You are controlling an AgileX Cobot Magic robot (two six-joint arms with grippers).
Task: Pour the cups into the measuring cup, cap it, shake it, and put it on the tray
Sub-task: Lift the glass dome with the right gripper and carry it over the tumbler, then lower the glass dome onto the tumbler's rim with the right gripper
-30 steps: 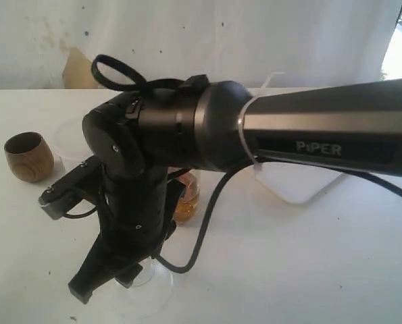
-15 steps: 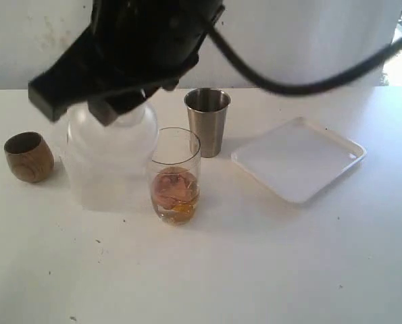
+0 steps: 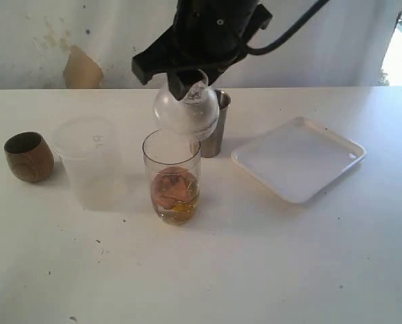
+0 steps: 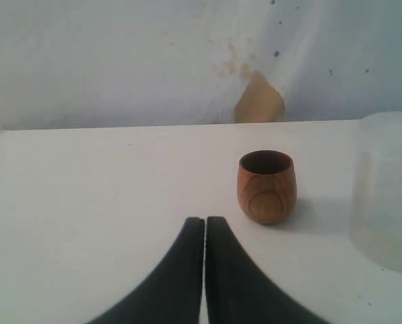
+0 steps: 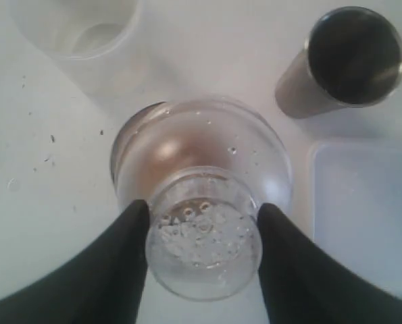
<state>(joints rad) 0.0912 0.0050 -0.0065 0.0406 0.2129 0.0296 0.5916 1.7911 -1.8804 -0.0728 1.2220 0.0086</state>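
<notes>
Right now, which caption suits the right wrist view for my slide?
Right claw holds a clear domed lid above the glass, with steel cup and white tray nearby.

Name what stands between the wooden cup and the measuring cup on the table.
The frosted cup stands upright between the wooden cup and the measuring cup, as the exterior view shows.
</notes>
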